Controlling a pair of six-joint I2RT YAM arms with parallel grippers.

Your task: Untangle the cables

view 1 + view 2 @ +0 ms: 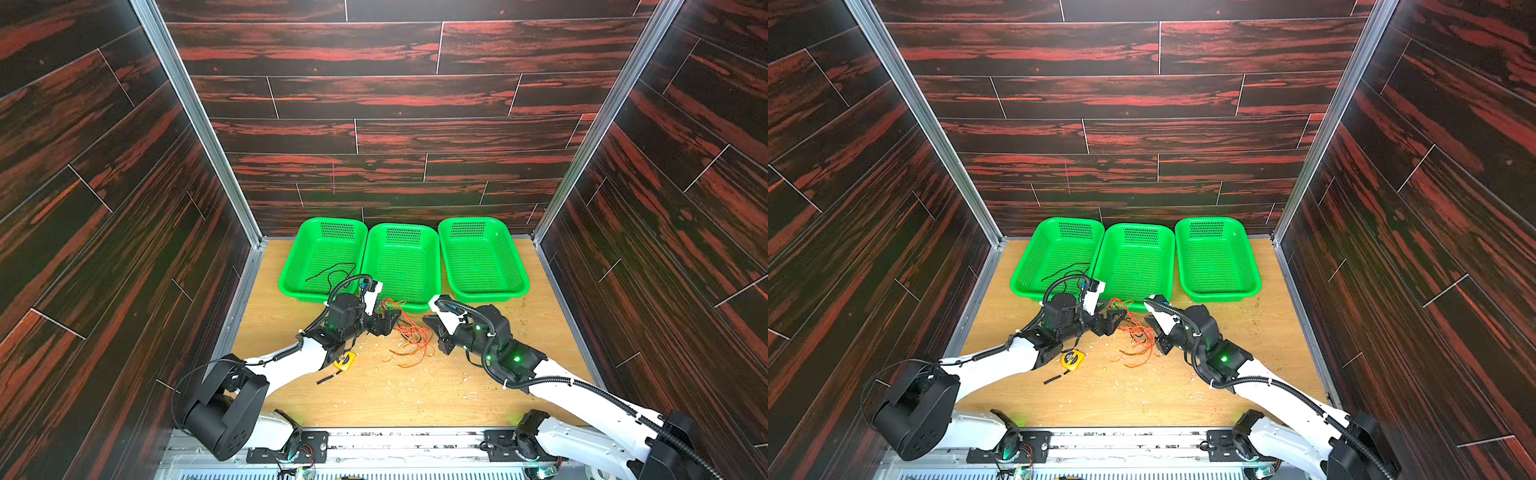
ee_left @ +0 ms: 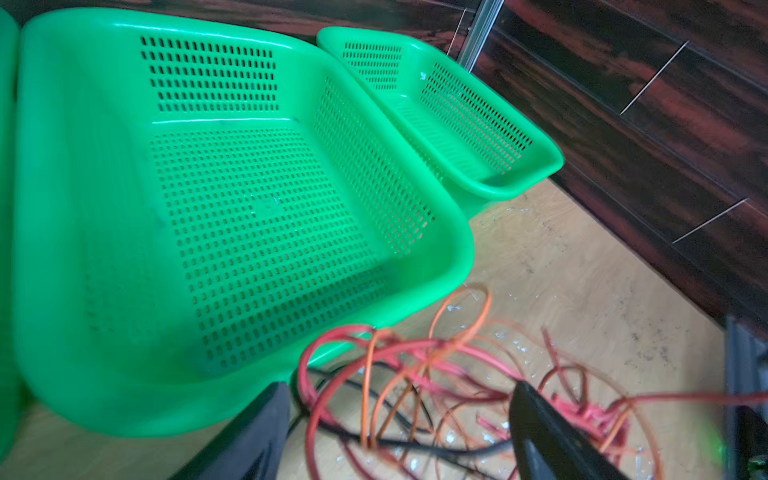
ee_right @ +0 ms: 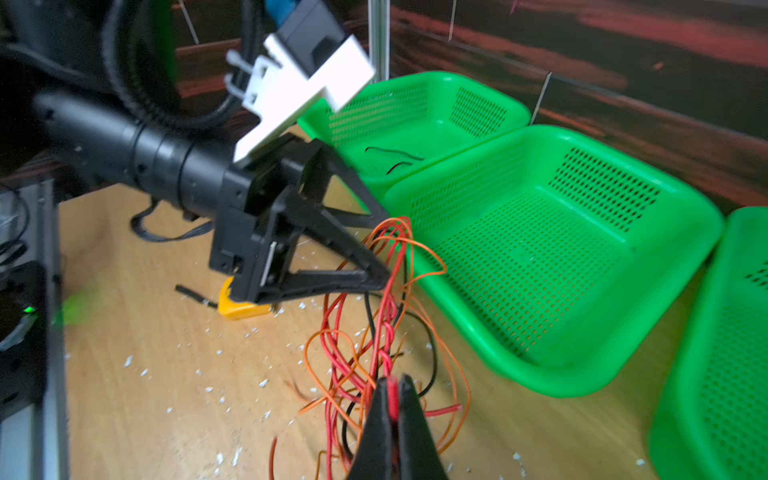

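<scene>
Right wrist view: right claw [image 3: 392, 384] pinches a thin red wire [image 3: 387, 332]; tangled orange, red, black wires [image 3: 374, 353] stretch from it to the spread left claw [image 3: 384, 249], above the wooden worktop [image 3: 145, 374].

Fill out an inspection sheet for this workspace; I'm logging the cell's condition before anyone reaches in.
Surface: wooden tabletop, strewn with white crumbs.
Job's things: red cable, orange cable and black strands tangled before the middle basket; a thin black wire lies in the left basket.
Clutter: yellow tape measure, short black stick.
Grippers: left gripper open, strands looped across its tips; right gripper shut on the red cable.
Cables: corrugated hoses along both arms.
Surroundings: dark wood-pattern walls; right basket empty.
</scene>
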